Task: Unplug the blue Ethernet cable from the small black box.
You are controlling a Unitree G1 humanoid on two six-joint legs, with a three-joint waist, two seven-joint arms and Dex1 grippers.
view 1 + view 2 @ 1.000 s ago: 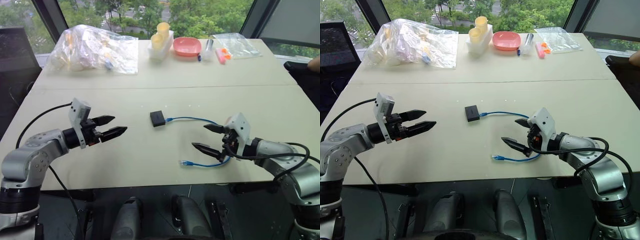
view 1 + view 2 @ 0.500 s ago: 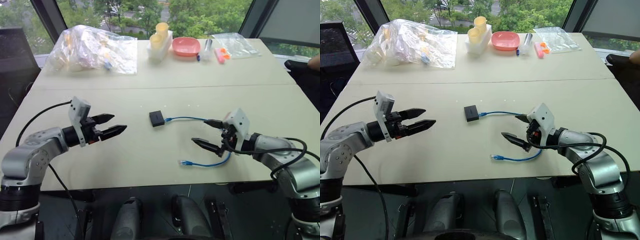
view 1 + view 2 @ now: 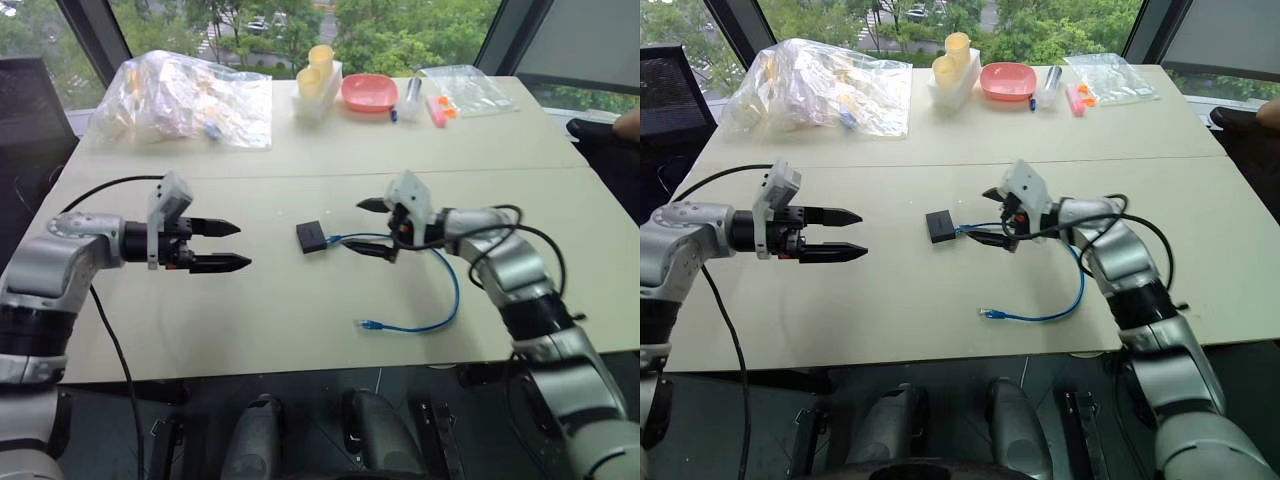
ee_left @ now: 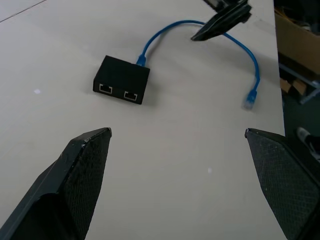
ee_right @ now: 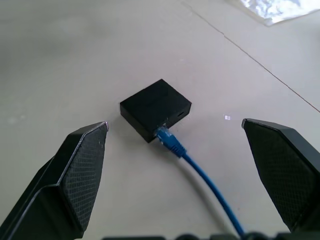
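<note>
While the cable is plugged in: the box (image 3: pixel 311 237) lies flat on the table (image 3: pixel 300 310), just left of centre in the left eye view.
Box sockets: the left wrist view shows two open sockets on one side; the cable (image 3: pixel 440 300) enters the opposite side.
Cable run: from the box it goes right, passes under the right gripper, loops down the right of centre, and ends in a free plug (image 3: pixel 366 325) at lower centre.
Right gripper (image 3: pixel 378 228): fingers spread wide, just right of the box, one finger above the cable and one below; holding nothing.
Left gripper (image 3: pixel 232 246): fingers apart, at centre left, tips pointing right toward the box, well apart from it; holding nothing.
Upper frame: a clear bag (image 3: pixel 185 98) at upper left, a pink bowl (image 3: pixel 370 93) at upper centre.
</note>
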